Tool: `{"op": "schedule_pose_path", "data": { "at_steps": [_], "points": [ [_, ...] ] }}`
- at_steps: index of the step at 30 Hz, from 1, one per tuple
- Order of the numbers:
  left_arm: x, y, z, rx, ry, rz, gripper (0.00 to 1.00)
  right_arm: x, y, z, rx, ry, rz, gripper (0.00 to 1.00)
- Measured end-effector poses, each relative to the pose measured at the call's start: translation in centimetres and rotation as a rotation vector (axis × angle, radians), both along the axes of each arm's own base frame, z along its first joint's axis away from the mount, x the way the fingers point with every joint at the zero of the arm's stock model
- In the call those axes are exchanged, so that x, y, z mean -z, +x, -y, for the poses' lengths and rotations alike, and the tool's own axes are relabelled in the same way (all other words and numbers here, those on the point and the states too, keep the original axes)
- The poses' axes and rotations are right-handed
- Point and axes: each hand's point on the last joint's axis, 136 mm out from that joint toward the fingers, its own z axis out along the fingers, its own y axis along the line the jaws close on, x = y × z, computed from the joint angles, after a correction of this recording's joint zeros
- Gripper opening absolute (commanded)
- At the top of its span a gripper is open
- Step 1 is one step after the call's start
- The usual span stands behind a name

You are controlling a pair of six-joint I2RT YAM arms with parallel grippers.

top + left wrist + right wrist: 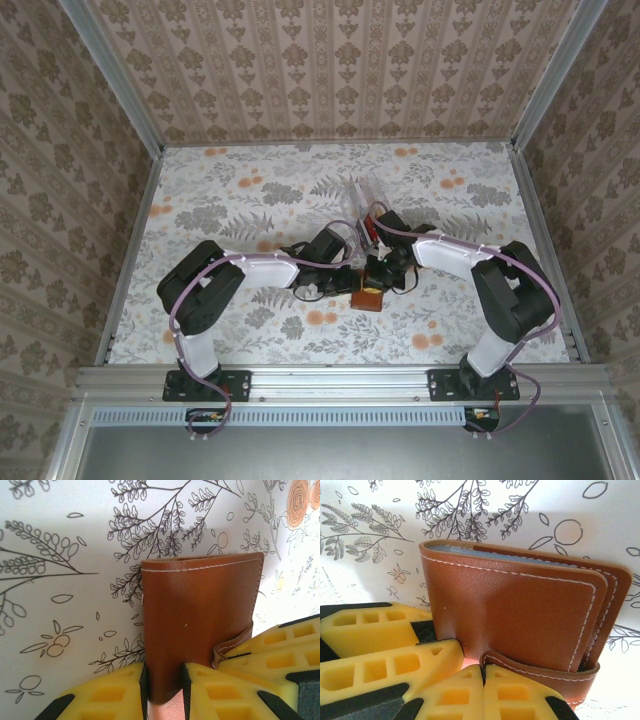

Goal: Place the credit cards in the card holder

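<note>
The card holder (367, 297), a brown leather wallet, is folded shut at the table's middle, between both grippers. My left gripper (164, 686) is shut on its lower end (200, 620), one yellow finger on each face. My right gripper (483, 682) is shut with its fingertips pressed together, tips against the snap tab (545, 672) that wraps the card holder (520, 610). A thin grey-blue edge (470, 550) shows inside the fold. One red-orange credit card (371, 229) lies just beyond the arms.
Thin pale pieces (362, 195) lie on the floral table cover (250, 200) behind the red card. Patterned walls close off the left, far and right sides. The right gripper's yellow fingers (280, 647) crowd the card holder's right side in the left wrist view.
</note>
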Motion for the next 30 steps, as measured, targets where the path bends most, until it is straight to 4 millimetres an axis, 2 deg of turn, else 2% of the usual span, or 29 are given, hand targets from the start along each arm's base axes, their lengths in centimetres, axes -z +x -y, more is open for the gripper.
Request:
{"op": "schedule_pose_path", "data": {
  "at_steps": [7, 15, 24, 30],
  "points": [
    [0.0, 0.0, 0.0, -0.001, 0.0, 0.001, 0.25, -0.2, 0.0, 0.1, 0.01, -0.02, 0.005, 0.0],
    [-0.1, 0.2, 0.2, 0.0, -0.017, 0.013, 0.24, -2.4, -0.1, 2.0, 0.027, -0.088, 0.069, 0.0],
    [-0.2, 0.2, 0.3, 0.001, -0.026, 0.019, 0.25, -1.0, -0.4, 1.9, 0.01, -0.106, 0.031, 0.0],
    [-0.2, 0.2, 0.4, 0.002, -0.028, 0.018, 0.25, -0.7, -0.4, 1.7, 0.006, -0.102, 0.025, 0.0]
  ]
}}
